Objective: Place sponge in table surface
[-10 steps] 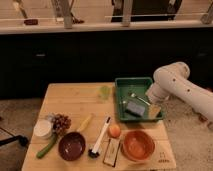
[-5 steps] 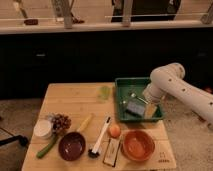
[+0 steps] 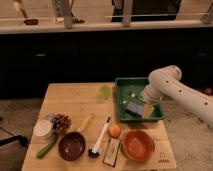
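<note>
Light wooden table surface point(image 3: 75, 100), plank-grained, bears a green tray point(image 3: 121, 85) at its right rear. In the tray lies the sponge point(image 3: 134, 109), a small dark grey-blue block with soft edges. The gripper point(image 3: 142, 101) hangs over the tray, near the sponge; it does not grasp it, though whether it is open cannot be told.

Pincer point(image 3: 141, 103) near sponge point(image 3: 134, 109) in tray point(image 3: 121, 86), on table surface point(image 3: 70, 97) right side.

The table surface point(image 3: 75, 100) is pale matt wood with plank grain; the tray point(image 3: 131, 80) looks like smooth green plastic; the sponge point(image 3: 134, 108) seems soft and dull; the gripper point(image 3: 144, 102), over the tray beside it, ends a smooth white arm point(image 3: 175, 86).
</note>
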Robot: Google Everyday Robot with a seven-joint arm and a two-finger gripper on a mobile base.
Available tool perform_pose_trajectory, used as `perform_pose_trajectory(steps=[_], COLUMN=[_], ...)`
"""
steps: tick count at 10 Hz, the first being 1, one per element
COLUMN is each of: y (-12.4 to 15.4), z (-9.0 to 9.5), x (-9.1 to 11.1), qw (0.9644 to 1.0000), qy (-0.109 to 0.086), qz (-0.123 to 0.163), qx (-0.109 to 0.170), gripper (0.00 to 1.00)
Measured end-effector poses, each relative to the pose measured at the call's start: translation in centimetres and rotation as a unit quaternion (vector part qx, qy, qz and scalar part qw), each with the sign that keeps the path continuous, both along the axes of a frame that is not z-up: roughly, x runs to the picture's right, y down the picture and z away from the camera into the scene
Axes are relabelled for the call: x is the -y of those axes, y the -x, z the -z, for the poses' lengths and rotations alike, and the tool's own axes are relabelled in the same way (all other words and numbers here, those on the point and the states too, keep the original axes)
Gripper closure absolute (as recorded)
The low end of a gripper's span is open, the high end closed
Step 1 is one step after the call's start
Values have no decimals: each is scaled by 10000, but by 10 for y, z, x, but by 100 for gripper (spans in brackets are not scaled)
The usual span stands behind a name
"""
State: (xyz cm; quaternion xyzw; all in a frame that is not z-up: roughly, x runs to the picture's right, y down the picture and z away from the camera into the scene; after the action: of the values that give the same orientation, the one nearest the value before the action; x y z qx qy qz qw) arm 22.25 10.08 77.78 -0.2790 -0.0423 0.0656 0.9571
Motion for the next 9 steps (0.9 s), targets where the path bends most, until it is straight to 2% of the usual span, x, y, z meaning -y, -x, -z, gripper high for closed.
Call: perform_pose_trajectory(steps=[2,6,9], y=[3,11,15], z=[-3,-25,-30], x=[1,3,2], qw=[10000,9998,9997], qy=[-5,-34,1], qz=[-78,-178,-234], qx=[-16,-22,-47], gripper=[20,20,20])
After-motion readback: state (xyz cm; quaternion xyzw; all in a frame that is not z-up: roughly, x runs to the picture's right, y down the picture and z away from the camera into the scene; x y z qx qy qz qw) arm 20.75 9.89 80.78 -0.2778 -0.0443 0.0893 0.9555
